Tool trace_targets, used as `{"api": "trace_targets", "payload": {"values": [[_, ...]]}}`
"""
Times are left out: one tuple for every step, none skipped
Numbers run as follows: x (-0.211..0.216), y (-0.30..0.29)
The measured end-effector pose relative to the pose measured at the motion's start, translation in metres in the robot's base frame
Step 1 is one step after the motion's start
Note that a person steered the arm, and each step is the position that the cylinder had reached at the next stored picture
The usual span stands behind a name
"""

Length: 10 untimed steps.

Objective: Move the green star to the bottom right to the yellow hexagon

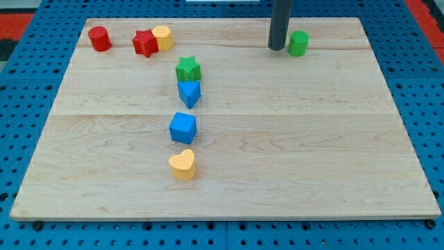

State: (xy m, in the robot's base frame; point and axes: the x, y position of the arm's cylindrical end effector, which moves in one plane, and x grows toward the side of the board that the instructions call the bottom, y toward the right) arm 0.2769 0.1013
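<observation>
The green star (188, 69) lies left of the board's middle, near the top, touching a blue block (189, 92) just below it. The yellow hexagon (164, 37) sits at the top left, touching a red star (145, 43) on its left. The green star is below and to the right of the hexagon, a short gap apart. My tip (277, 48) is a dark rod at the top right, far right of the green star, just left of a green cylinder (298, 43).
A red cylinder (99, 38) stands at the top left corner. A blue cube (183, 128) lies below the blue block, and a yellow heart (183, 165) below that. The wooden board (312, 160) lies on a blue pegboard.
</observation>
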Motion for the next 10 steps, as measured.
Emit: {"api": "trace_targets", "payload": {"values": [[0.000,0.000],[0.016,-0.007],[0.059,-0.043],[0.071,-0.049],[0.070,-0.064],[0.070,-0.070],[0.070,-0.078],[0.081,-0.096],[0.084,-0.154],[0.084,-0.217]]}}
